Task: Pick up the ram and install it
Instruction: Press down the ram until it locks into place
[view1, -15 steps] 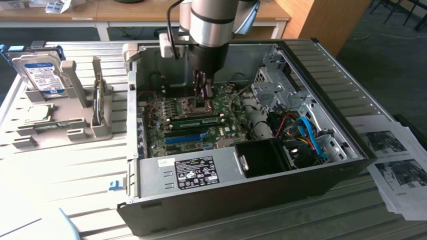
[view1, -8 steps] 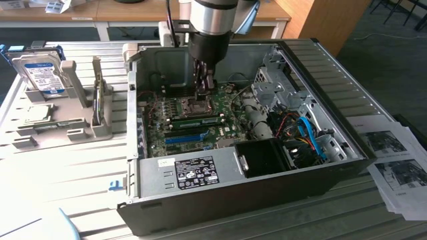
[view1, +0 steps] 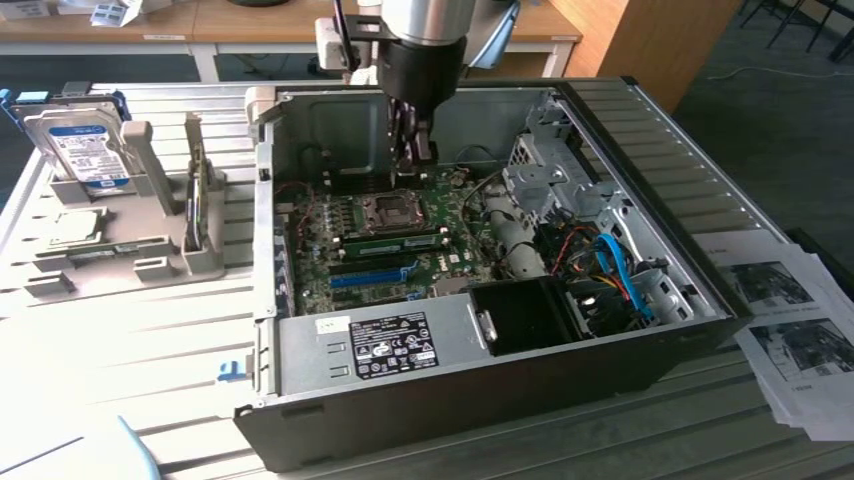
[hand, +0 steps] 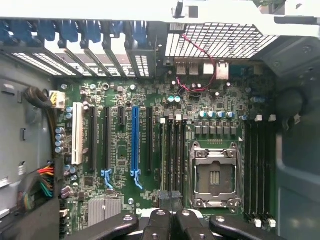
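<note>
A green ram stick (view1: 400, 241) lies along a memory slot on the motherboard (view1: 350, 292), between the CPU socket (view1: 395, 209) and the long blue slot (view1: 368, 276). My gripper (view1: 416, 152) hangs inside the open computer case (view1: 627, 130), just above and behind the CPU socket. In the wrist view the gripper (hand: 170, 200) is shut, fingertips together over the row of dark memory slots (hand: 173, 155) beside the CPU socket (hand: 214, 175). I see nothing held between the fingertips.
A grey fixture (view1: 120, 255) stands at the exterior view's left, holding a hard drive (view1: 83, 148) with a blue-white label and a thin board (view1: 198, 210) on edge. Printed sheets (view1: 794, 330) lie at the right. The power supply (view1: 387, 345), drive cage (view1: 547, 160) and cables (view1: 607, 275) crowd the case.
</note>
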